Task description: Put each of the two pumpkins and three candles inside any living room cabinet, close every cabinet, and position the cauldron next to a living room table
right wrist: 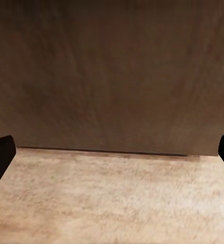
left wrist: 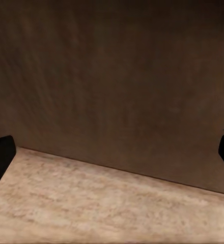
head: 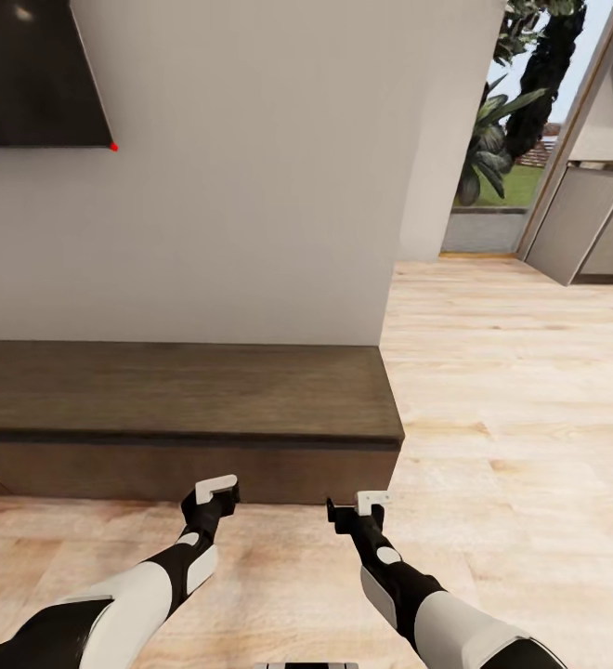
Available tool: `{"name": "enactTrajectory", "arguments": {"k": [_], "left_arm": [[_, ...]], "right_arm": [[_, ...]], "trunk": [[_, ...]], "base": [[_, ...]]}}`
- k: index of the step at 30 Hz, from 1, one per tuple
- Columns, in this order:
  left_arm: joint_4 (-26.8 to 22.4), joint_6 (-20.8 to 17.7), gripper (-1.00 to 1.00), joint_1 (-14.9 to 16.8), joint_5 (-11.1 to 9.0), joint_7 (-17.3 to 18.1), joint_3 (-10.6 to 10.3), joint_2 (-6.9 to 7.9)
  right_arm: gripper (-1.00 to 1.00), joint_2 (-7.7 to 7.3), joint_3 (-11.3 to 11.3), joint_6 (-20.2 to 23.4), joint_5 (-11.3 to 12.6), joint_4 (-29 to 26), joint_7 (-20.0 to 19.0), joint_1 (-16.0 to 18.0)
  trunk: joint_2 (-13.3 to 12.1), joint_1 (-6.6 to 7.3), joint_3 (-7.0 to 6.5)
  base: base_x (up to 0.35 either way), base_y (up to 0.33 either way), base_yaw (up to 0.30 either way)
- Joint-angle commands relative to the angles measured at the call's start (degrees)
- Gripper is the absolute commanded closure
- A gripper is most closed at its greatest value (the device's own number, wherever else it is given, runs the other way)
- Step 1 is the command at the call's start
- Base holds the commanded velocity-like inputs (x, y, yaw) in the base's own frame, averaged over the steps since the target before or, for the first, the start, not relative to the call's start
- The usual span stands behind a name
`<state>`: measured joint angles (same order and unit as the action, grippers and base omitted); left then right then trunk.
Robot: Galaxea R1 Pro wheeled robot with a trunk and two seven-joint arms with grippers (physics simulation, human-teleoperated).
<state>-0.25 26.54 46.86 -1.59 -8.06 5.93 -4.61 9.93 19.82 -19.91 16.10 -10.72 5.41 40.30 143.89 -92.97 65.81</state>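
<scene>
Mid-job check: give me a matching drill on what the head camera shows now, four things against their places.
Things:
1. cabinet
2. dark screen
3. left pincer
4. plants

Places:
A. outside, beyond the opening at upper right
B. on the wall, upper left
C. low along the wall, fronts shut
D. open, just before the cabinet's front, above the floor

Pairs: 1-C, 2-B, 3-D, 4-A

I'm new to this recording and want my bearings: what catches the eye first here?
The long, low dark-brown cabinet against the pale wall, with both grippers, left and right, held low just in front of its closed front and holding nothing. Next, a dark screen hangs on the wall upper left, and a sunlit doorway with plants opens at right.
</scene>
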Motion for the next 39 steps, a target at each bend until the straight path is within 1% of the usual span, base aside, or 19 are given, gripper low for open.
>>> {"name": "enactTrajectory", "arguments": {"k": [1, 6, 8, 11, 16, 18, 21, 23, 24, 28, 29, 35, 39], "left_arm": [[0.49, 0.13, -1.0, 0.02, -0.16, 0.04, 0.28, -0.01], [1.1, -0.15, -1.0, 0.01, -0.17, 0.05, 0.3, -0.04], [1.5, -1.31, -1.0, 0.04, -0.19, 0.09, 0.31, -0.04], [1.62, -1.71, -1.0, 0.01, -0.2, 0.18, 0.31, -0.04], [2.18, -2.13, -1.0, 0.01, -0.25, 0.39, 0.31, -0.16], [2.53, -2.17, -1.0, 0.0, -0.25, 0.4, 0.31, -0.2], [2.66, -2.18, -1.0, -0.01, -0.43, 0.41, 0.31, -0.21], [2.73, -2.19, -1.0, -0.05, -1.28, 0.41, 0.31, -0.22], [2.77, -2.19, -1.0, -0.33, -3.41, 0.41, 0.31, -0.22], [2.79, -2.21, -1.0, -1.34, -5.79, 0.48, 0.31, -0.16], [2.79, -2.33, -1.0, -1.53, -6.08, 0.52, 0.31, -0.15], [2.78, -2.82, -1.0, -2.4, -6.52, 0.58, 0.31, -0.15], [2.79, -2.87, -1.0, -2.52, -6.57, 0.57, 0.31, -0.19]], "right_arm": [[-1.0, 0.03, 0.51, -0.12, 0.43, -0.04, 0.3, 0.04], [-1.0, 0.07, 0.61, 0.1, 0.4, -0.13, 0.3, 0.06], [-1.0, 0.07, 0.62, 1.14, 0.42, -0.17, 0.3, 0.04], [-1.0, 0.05, 0.6, 1.93, 0.42, -0.18, 0.3, 0.04], [-1.0, -0.1, 0.58, 5.15, 0.43, -0.18, 0.23, 0.04], [-1.0, -0.18, 0.58, 6.46, 0.43, -0.15, 0.22, 0.04], [-1.0, -0.26, 0.59, 7.22, 0.46, -0.12, 0.16, 0.04], [-1.0, -0.31, 0.58, 8.28, 0.47, -0.08, 0.1, 0.04], [-1.0, -0.34, 0.59, 11.19, 0.5, -0.03, 0.04, 0.04], [-1.0, -0.35, 0.69, 14.08, 0.47, 0.05, -0.25, 0.04], [-1.0, -0.35, 0.71, 14.37, 0.45, 0.1, -0.52, 0.02], [-1.0, -0.47, 0.68, 14.87, 0.36, 0.15, -2.4, -0.49], [-1.0, -1.29, 0.67, 14.96, 0.34, 0.1, -2.86, -0.62]], "trunk": [[0.0, 0.04, -0.27], [-0.06, 0.17, -1.76], [-0.09, 0.22, -2.27], [-0.13, 0.29, -2.99], [-0.2, 0.42, -4.12], [-0.2, 0.42, -4.12], [-0.2, 0.42, -4.12], [-0.2, 0.42, -4.12], [-0.2, 0.42, -4.12], [-0.2, 0.42, -4.12], [-0.2, 0.42, -4.12], [-0.2, 0.42, -4.12], [-0.2, 0.42, -4.13]], "base": [[0.0, 0.0, 0.005], [0.0, 0.0, 0.031], [0.0, 0.0, 0.029], [0.0, 0.0, 0.015], [0.0, 0.0, 0.004], [0.0, 0.0, 0.0], [0.0, 0.0, 0.0], [0.0, 0.0, 0.0], [0.0, 0.0, 0.0], [0.0, 0.0, 0.0], [0.0, 0.0, 0.0], [0.0, 0.0, 0.0], [0.0, -0.002, 0.01]]}}
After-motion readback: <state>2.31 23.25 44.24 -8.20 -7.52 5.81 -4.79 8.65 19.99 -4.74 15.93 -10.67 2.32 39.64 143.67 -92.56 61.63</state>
